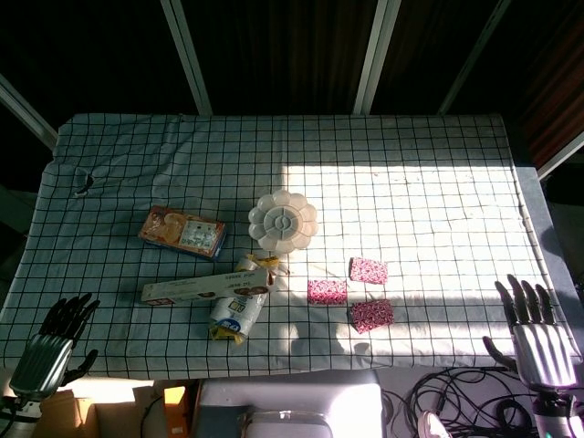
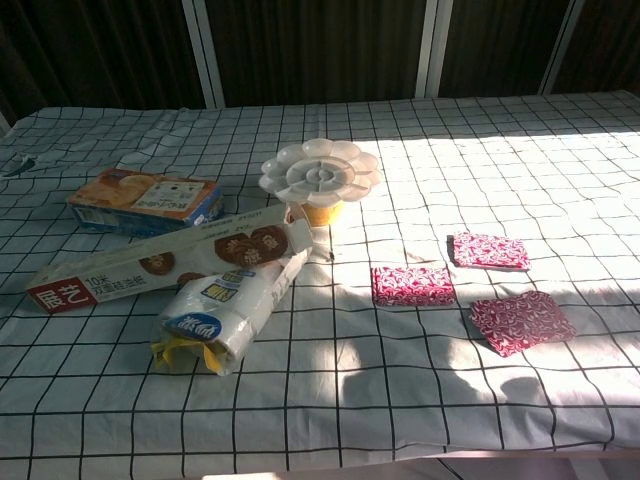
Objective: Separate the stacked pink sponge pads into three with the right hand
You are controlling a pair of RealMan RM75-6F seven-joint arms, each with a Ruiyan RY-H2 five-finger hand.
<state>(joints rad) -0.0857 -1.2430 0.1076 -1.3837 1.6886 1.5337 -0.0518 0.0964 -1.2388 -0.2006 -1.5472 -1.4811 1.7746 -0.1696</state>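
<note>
Three pink sponge pads lie apart on the checked tablecloth, none touching another. One pad (image 1: 327, 291) (image 2: 412, 285) sits left, a second (image 1: 369, 269) (image 2: 489, 251) further back, a third (image 1: 372, 315) (image 2: 520, 321) nearest the front edge. My right hand (image 1: 537, 332) is at the table's front right corner, well clear of the pads, fingers spread and holding nothing. My left hand (image 1: 50, 339) hovers above the front left edge, fingers loosely apart and empty. Neither hand shows in the chest view.
A white flower-shaped palette (image 1: 283, 220) stands behind the pads. Left of them lie a long biscuit box (image 1: 206, 286), a white wrapped packet (image 1: 236, 312) and an orange snack box (image 1: 182, 232). Cables (image 1: 456, 401) hang below the front edge.
</note>
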